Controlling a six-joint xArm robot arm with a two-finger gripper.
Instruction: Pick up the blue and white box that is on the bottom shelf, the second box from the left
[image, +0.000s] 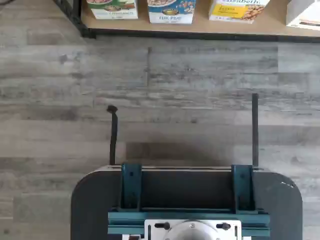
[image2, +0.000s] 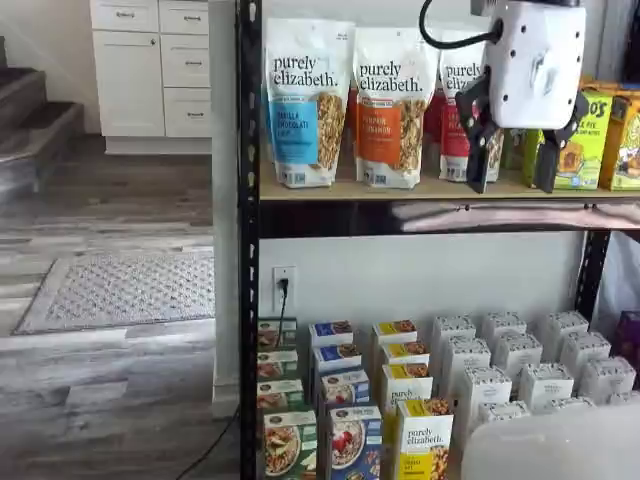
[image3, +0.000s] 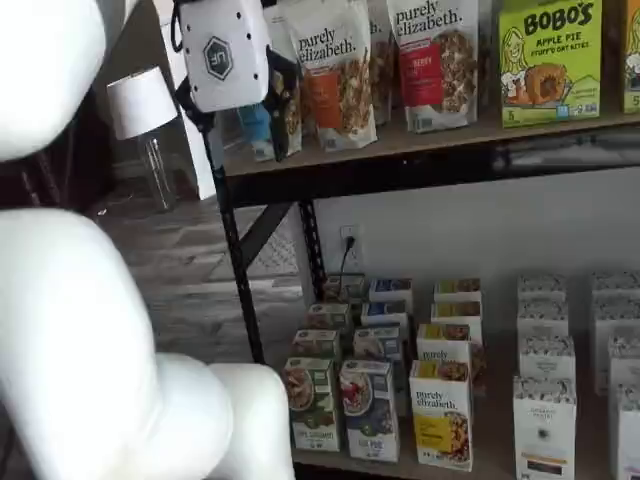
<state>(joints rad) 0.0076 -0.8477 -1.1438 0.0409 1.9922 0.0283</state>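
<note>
The blue and white box (image2: 355, 442) stands upright at the front of the bottom shelf (image3: 500, 462), between a green carton and a yellow-and-white carton. It shows in both shelf views (image3: 368, 408), and its lower part shows in the wrist view (image: 171, 11). More blue boxes stand in a row behind it. My gripper (image2: 513, 165) hangs high up in front of the upper shelf, far above the box. It is open and empty, with a plain gap between its two black fingers. Its white body also shows in a shelf view (image3: 222, 50).
Green carton (image2: 289, 445), yellow "purely elizabeth" carton (image2: 422, 450) and several white boxes (image2: 520, 385) share the bottom shelf. Granola pouches (image2: 306, 100) and Bobo's boxes (image3: 545, 60) fill the upper shelf. Black rack post (image2: 248, 300). My white arm (image3: 90, 330) fills one side. The dark mount (image: 187, 205) is over wood floor.
</note>
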